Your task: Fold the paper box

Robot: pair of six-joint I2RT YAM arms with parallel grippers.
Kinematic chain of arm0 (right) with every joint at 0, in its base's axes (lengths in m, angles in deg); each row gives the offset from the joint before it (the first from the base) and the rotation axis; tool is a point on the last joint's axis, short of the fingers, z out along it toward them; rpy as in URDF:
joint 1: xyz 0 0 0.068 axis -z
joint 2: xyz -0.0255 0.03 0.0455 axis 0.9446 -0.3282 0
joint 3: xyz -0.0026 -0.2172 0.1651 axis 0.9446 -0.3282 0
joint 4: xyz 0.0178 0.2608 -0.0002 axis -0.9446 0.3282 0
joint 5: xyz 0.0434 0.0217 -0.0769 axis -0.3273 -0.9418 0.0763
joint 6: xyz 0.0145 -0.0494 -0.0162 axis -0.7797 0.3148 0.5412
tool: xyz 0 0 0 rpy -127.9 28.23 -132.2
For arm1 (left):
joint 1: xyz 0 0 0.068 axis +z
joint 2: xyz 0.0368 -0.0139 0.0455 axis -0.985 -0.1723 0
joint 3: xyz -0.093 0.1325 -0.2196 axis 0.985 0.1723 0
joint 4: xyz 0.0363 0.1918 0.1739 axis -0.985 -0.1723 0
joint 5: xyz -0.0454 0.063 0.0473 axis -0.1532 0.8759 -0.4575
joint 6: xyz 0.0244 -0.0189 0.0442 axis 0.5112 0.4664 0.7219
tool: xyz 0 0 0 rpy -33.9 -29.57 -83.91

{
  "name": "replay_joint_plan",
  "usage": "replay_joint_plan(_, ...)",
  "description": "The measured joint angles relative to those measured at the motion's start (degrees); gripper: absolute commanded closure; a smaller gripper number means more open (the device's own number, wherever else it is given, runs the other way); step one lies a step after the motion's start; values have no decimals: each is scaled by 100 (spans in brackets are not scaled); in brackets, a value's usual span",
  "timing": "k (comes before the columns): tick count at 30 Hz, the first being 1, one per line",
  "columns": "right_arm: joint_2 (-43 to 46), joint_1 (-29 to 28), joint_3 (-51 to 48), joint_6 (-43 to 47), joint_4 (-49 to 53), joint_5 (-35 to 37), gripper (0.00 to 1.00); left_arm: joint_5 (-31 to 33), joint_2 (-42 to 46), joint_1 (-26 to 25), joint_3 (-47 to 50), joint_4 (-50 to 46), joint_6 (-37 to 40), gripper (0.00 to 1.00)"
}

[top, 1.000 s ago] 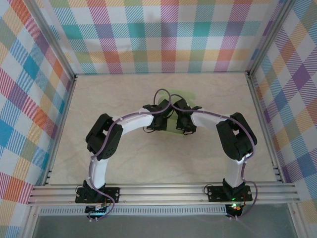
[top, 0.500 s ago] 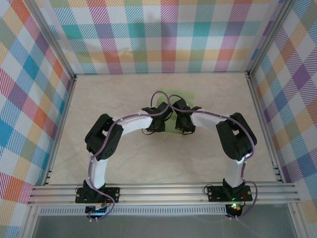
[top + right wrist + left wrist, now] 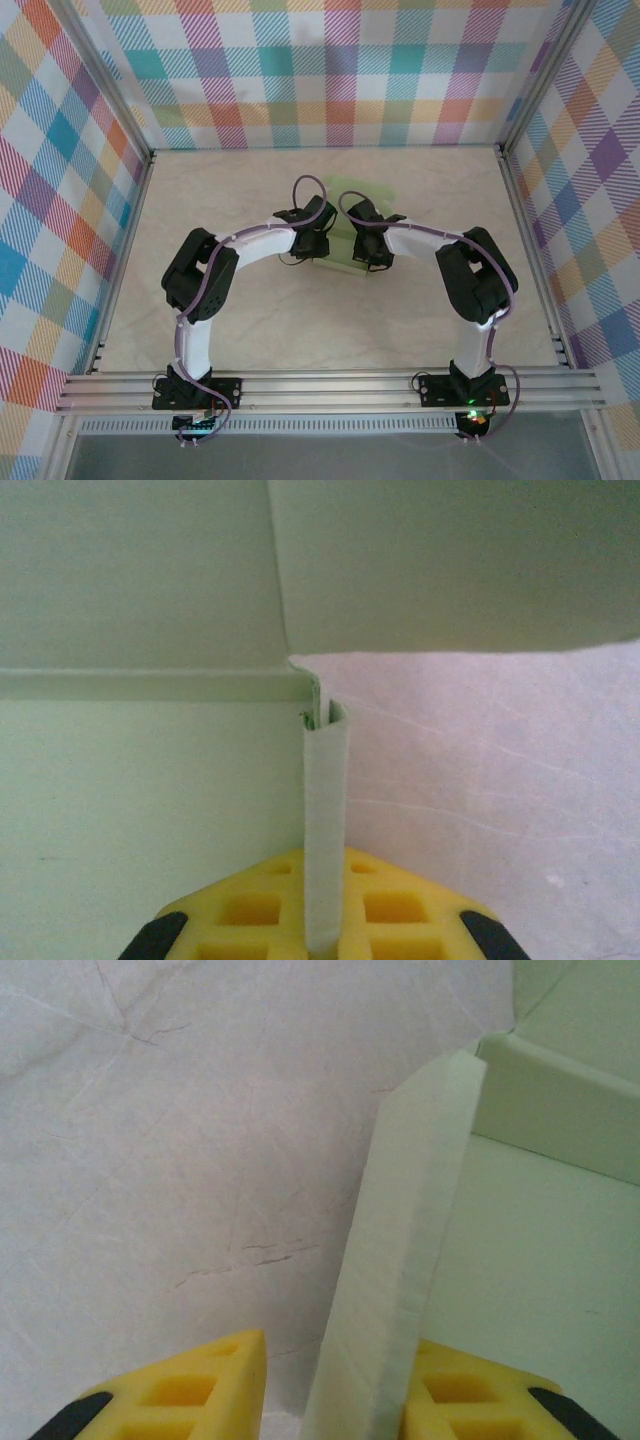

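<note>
The paper box (image 3: 350, 187) is pale sage-green card lying mid-table, mostly hidden under both wrists. My left gripper (image 3: 316, 232) is at its left side. In the left wrist view the gripper (image 3: 335, 1405) stands open astride an upright side wall (image 3: 400, 1240). The wall rests against the right yellow finger (image 3: 480, 1400), with a gap to the left finger (image 3: 190, 1395). My right gripper (image 3: 368, 243) is at the box's right side. In the right wrist view that gripper (image 3: 325, 925) is shut on a thin folded wall (image 3: 325, 810), with the box floor (image 3: 150, 800) to its left.
The pale marbled tabletop (image 3: 220, 200) lies open on all sides of the box. Checked cloth walls (image 3: 330, 70) and aluminium rails (image 3: 330, 385) enclose the workspace. Purple cables (image 3: 305, 185) loop above the wrists.
My left arm has swung a little to the left, carrying its gripper away from the right one, at the box's left side. The right arm has stayed where it was, still holding its wall.
</note>
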Motion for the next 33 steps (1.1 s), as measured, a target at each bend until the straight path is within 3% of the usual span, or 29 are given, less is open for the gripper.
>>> replay_joint_plan(19, -199, -114, 334, 61, 407, 173, 96, 26, -111, 76, -175, 13, 20, 54)
replay_joint_plan(26, -225, -129, 376, 103, 426, 181, 96, -24, 44, 144, -101, 85, 26, 73)
replay_joint_plan(33, -232, -140, 387, 144, 428, 181, 96, -116, 37, 144, -101, 122, 24, 79)
